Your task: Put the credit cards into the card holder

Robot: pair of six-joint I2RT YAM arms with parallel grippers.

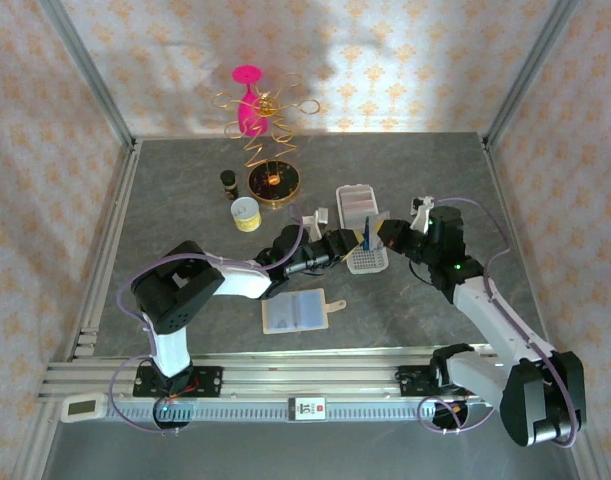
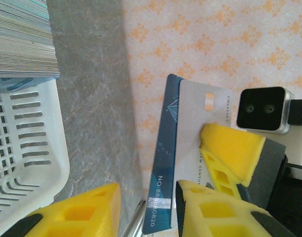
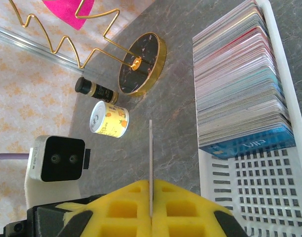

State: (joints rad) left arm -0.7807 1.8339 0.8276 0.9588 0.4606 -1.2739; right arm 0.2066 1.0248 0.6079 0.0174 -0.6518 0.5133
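1. Beige wallet (image 1: 297, 313): lies flat on the grey bench (image 1: 185, 200), nearest the arm bases and apart from the other things.
2. Left end effector (image 1: 350, 241): yellow fingers spread. In the left wrist view the lower end of the dark blue card sits in the gap, close to one finger and clear of the other.
3. Right end effector (image 3: 151, 183): fingers pressed together, pinching the credit cards (image 2: 190, 118), a dark blue one and a pale grey one laid face to face.
4. Credit cards, attitude: held off the bench between the two end effectors, over the near part of the card holder. In the left wrist view their long axis points straight out of the left gap. In the right wrist view they are edge-on, a thin line rising from the closed fingers.
5. Card holder (image 1: 377, 266): white tray, long axis running near to far with a slight slant. Its perforated base shows at the near end, and a stack of cards (image 3: 239, 74) on edge fills the far part.
6. Left of the holder: yellow can (image 1: 245, 213), then dark bottle (image 1: 228, 180).
7. Farthest: black gold-rimmed disc (image 1: 274, 181) bearing a gold wire stand (image 1: 260, 125).
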